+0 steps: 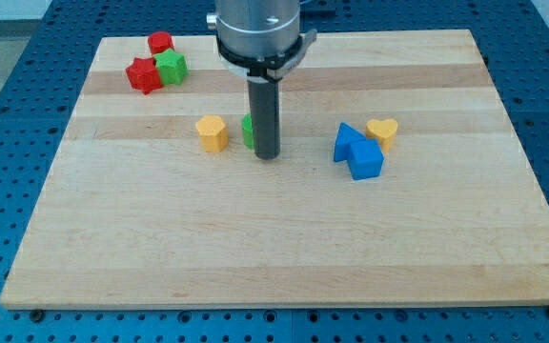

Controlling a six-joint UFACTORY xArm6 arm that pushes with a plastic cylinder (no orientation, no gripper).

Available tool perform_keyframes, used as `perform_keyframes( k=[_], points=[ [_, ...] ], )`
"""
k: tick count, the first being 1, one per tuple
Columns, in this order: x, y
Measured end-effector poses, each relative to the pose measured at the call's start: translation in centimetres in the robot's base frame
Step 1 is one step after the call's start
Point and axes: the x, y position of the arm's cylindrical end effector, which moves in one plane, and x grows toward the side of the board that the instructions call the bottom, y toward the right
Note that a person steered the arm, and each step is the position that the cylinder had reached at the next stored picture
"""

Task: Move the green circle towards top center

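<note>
- Board [284, 248] of pale wood fills most of the view, lying on a blue table [8, 114] dotted with holes
- Arm housing [258, 29], grey and round, hangs over the board near the view's top centre, with a dark rod running down from it
- Blue blocks: a triangle-like one [347, 140] and a cube [366, 160] touch each other on the view's right half of the board
- Red star [143, 74] sits near the board's top left corner, touching a green star [171, 67]; a smaller red block [160, 42] sits just above them, shape unclear
- Yellow block [212, 132], hexagonal, stands left of centre, near the rod but apart from it
- Yellow heart [382, 131] rests just beside the blue triangle, at its upper right
- Green circle [248, 131] is mostly hidden behind the rod; only a thin green edge shows on the rod's left side, between the rod and the yellow block
- My tip [268, 155] rests on the board just right of and below the green circle, apparently touching it
- No jaws exist on this arm, so there is nothing released or clenched to report
</note>
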Motion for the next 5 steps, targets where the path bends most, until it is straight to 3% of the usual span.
perform_keyframes(
  k=[5],
  points=[
    [-10.2, -5.3]
  ],
)
